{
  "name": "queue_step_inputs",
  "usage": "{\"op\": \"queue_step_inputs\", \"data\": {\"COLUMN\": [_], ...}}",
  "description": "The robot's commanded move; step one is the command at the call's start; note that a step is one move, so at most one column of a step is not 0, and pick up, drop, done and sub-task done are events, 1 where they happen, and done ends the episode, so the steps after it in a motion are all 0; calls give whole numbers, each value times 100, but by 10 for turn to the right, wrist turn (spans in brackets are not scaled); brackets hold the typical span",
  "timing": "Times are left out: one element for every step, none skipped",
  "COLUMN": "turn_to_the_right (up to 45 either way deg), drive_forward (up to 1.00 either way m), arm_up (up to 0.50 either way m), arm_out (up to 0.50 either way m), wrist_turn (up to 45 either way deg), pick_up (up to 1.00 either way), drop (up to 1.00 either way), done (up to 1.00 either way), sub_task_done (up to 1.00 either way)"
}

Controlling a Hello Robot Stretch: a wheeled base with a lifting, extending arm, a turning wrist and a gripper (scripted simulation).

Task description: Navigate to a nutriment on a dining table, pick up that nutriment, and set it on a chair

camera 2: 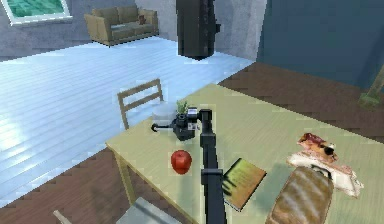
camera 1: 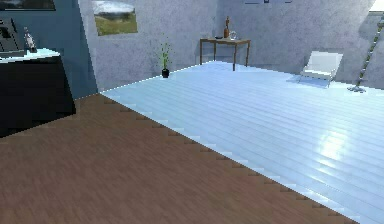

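On my arm side view the apple is a round, glossy red ball lying on the table, a flat, pale yellow-green slab with straight edges. The arm, a dark square bar, runs up over the tabletop just right of the apple. At its end the gripper points its thin fingers toward the view's left, up the picture from the apple and near it. I cannot tell how the fingers are set or whether they hold anything. A small green sprig shows just behind it. An open-backed wooden chair stands at the table's far edge. To the arm's right lie a flat square board, a long crusty loaf and a pale heap of food. Farther off, a padded tan sofa sits on pale planks. In my forward view, matte brown wood floor meets glossy white boards, with a side table and a white seat far off.
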Motion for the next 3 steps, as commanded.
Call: {"op": "queue_step_inputs", "data": {"turn_to_the_right": [0,0,0], "drive_forward": [0,0,0], "arm_up": [26,0,0], "arm_out": [0,0,0], "wrist_turn": [0,-450,-450], "pick_up": [0,0,0], "drop": [0,0,0], "done": [0,0,0], "sub_task_done": [0,0,0]}}
